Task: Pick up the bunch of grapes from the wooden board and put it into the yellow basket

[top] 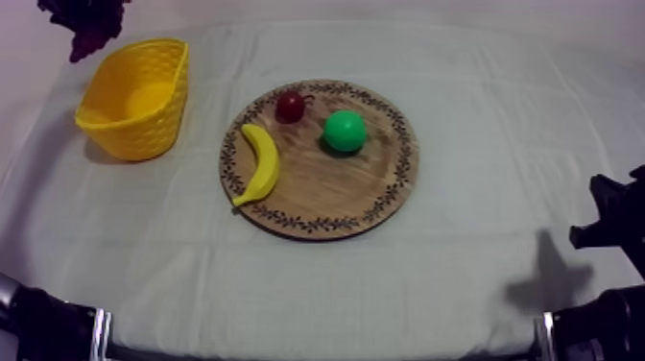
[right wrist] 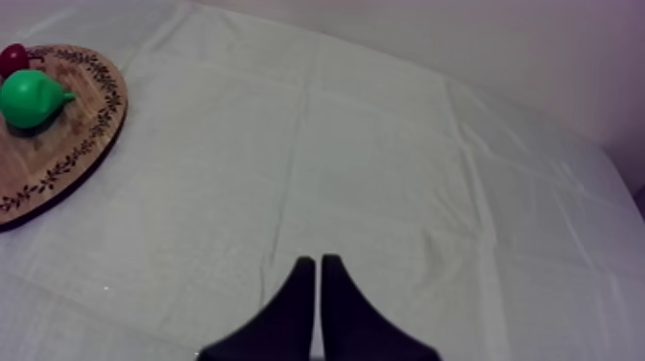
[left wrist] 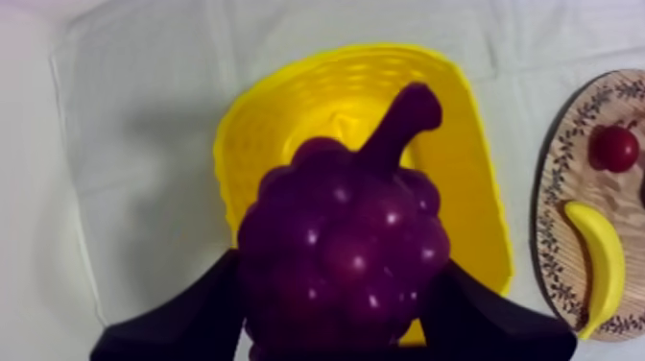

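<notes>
Grapes (left wrist: 341, 245): I judge them light, bumpy, stiff; held across the body.
Left tool (left wrist: 336, 317): clamped on them over yellow basket (left wrist: 470, 192).
Right tool (right wrist: 319, 278): fingers together.

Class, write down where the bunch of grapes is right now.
In the left wrist view, the bunch of grapes is held in the left gripper over the yellow basket, left of the wooden board.
</notes>
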`<state>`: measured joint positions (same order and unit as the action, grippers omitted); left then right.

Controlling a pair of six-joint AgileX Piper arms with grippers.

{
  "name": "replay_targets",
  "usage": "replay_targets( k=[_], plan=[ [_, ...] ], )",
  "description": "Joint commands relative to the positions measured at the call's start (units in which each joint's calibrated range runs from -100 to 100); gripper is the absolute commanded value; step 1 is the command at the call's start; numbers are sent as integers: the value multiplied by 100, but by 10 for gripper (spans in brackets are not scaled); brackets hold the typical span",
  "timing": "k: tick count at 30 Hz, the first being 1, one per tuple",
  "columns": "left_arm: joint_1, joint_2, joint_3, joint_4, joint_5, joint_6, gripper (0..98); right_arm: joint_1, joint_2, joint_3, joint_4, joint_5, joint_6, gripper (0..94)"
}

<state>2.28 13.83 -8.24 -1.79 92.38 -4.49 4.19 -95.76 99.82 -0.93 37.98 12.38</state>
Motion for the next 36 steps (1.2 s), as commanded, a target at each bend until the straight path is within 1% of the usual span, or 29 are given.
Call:
replay_targets(
  k=[1, 10, 16, 19, 30, 33, 36],
  plan=[
    [2, 64, 66, 13, -64, 13, 463, 2, 0, -4, -2, 0, 1, 3],
    [50, 533, 562, 130, -573, 93, 462, 2, 0, -4, -2, 0, 1, 3],
    [43, 817, 866, 213, -809, 137, 491, 2, 0, -4, -2, 0, 1, 3],
    [34, 952, 949, 268, -835, 122, 544, 2, 0, -4, -2, 0, 1, 3],
    [8, 1263, 950, 385, -668, 143, 803, 2, 0, -4, -2, 0, 1, 3],
    [-2, 1251, 924, 407, -622, 172, 852, 2, 0, -4, -2, 0, 1, 3],
    [-1, 1181, 913, 416, -595, 203, 878, 2, 0, -4, -2, 0, 1, 3]
  ],
)
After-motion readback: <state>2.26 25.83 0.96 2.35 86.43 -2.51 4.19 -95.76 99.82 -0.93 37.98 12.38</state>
